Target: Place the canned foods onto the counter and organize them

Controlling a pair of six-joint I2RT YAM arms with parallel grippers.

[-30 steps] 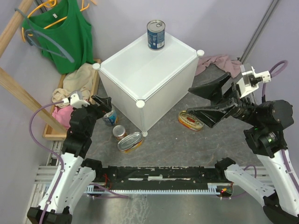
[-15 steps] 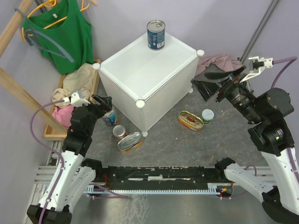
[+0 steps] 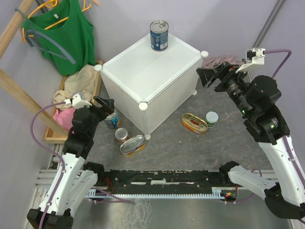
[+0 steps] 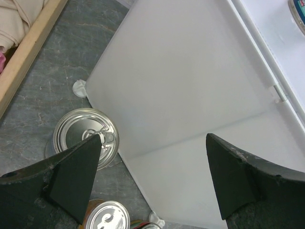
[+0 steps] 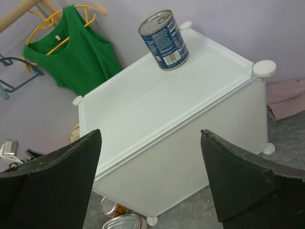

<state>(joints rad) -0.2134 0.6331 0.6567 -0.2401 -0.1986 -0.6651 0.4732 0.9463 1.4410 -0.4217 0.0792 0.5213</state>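
Top external: blue can (image 3: 159,35) is standing upright on counter (image 3: 143,76).
Right tin (image 3: 194,123): is lying flat, long axis running upper-left to lower-right.
Left gripper (image 4: 152,137): is gaping, empty.
Right gripper (image 5: 150,132): is gaping, empty.

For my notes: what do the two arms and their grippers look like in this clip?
The left arm and right arm have white lower links and black upper joints, each trailing a purple cable. The left gripper and right gripper each have two broad, matte black, wedge-shaped fingers with scuffed edges.

Lilac wall (image 3: 214,19), grey mottled floor (image 3: 176,152) — wooden rack (image 3: 28,106) at left.
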